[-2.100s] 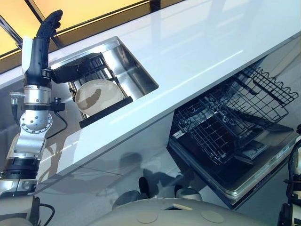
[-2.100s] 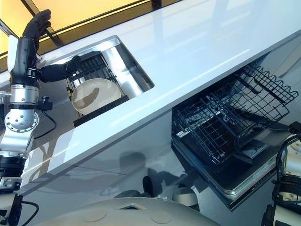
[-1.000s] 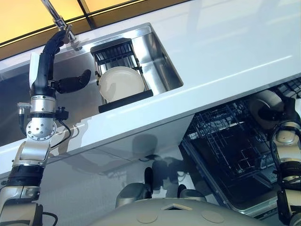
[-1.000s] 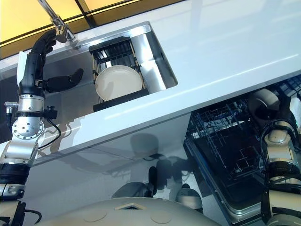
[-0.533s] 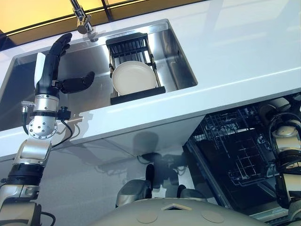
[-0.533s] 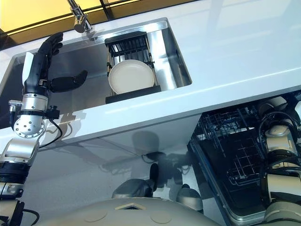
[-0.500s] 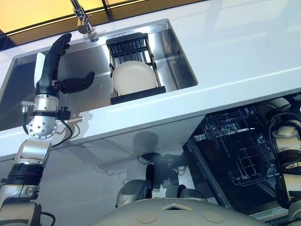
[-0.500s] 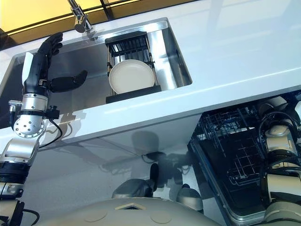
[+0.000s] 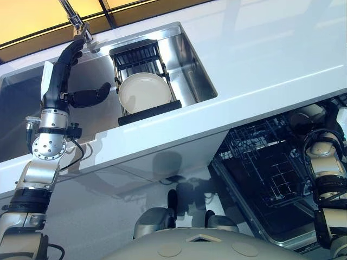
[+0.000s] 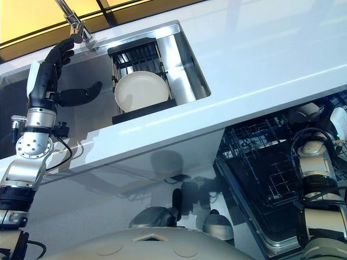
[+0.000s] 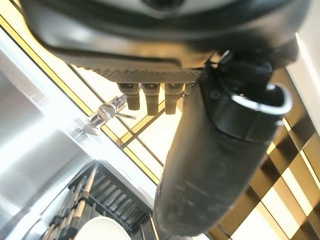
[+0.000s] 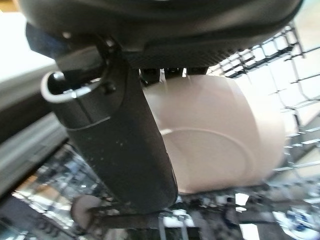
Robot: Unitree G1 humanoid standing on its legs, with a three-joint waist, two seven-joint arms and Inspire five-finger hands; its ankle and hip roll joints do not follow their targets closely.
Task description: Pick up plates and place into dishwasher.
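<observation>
A cream plate (image 9: 143, 92) lies face up in a black rack (image 9: 135, 54) inside the steel sink (image 9: 190, 59). My left hand (image 9: 57, 81) hangs over the sink just left of that rack, open, with straight fingers and the thumb spread toward the plate. Its thumb (image 11: 215, 165) shows with the plate's rim (image 11: 102, 227) past it. At the right, my right hand (image 12: 120, 145) is open at a second cream plate (image 12: 220, 135), thumb across its face, over the open dishwasher's wire rack (image 9: 260, 162).
A faucet (image 9: 76, 21) rises behind the sink's left part, close to my left fingertips. A white counter (image 9: 260, 49) runs to the right of the sink. The dishwasher door lies open below the counter's front edge.
The whole picture has swung, so the camera moved. My right arm has come down beside the dishwasher rack with its plate. The left hand keeps its pose by the sink rack.
</observation>
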